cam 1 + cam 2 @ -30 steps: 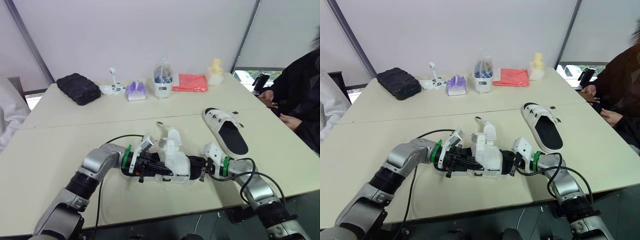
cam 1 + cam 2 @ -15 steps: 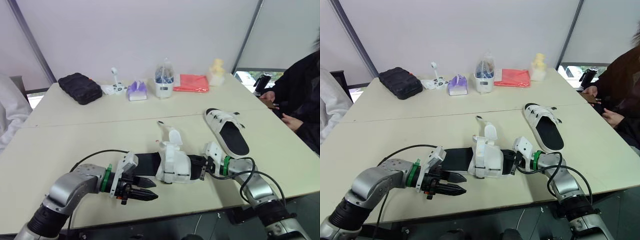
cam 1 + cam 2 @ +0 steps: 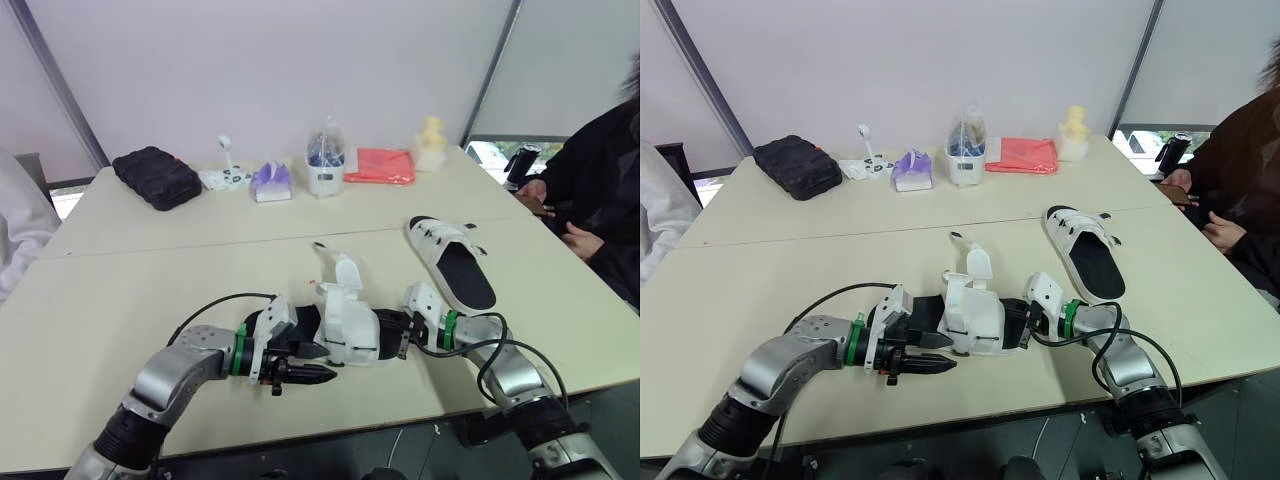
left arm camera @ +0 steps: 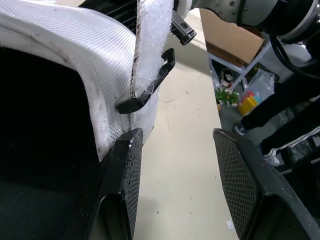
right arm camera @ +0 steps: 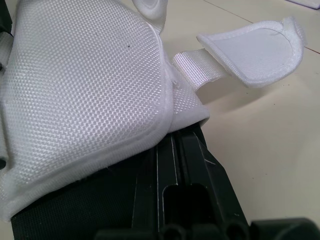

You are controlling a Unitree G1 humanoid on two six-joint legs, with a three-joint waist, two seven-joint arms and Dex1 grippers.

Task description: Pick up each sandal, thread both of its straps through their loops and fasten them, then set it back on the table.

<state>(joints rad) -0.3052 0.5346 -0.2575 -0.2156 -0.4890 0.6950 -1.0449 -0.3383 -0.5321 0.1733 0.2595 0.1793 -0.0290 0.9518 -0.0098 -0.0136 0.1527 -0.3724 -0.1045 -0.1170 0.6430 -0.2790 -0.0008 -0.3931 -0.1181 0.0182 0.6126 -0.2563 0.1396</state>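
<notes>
Between the parted fingers (image 4: pixel 125 180) of the left gripper (image 3: pixel 322 372) lies bare table (image 3: pixel 150 290); they grip nothing. The near sandal (image 3: pixel 350 325) rests on the table just beside one of those fingers, its white mesh upper touching or nearly touching that fingertip. A black loop (image 4: pixel 150 82) hangs on a white strap (image 4: pixel 152 35) just beyond that tip. At the sandal's far end sits the right gripper (image 3: pixel 398 335), tight against the upper, with an unfastened strap flap (image 5: pixel 255 55) sticking out beyond it; whether it is clamped on the sandal cannot be told. The second sandal (image 3: pixel 455 265) lies well apart, past the right gripper.
</notes>
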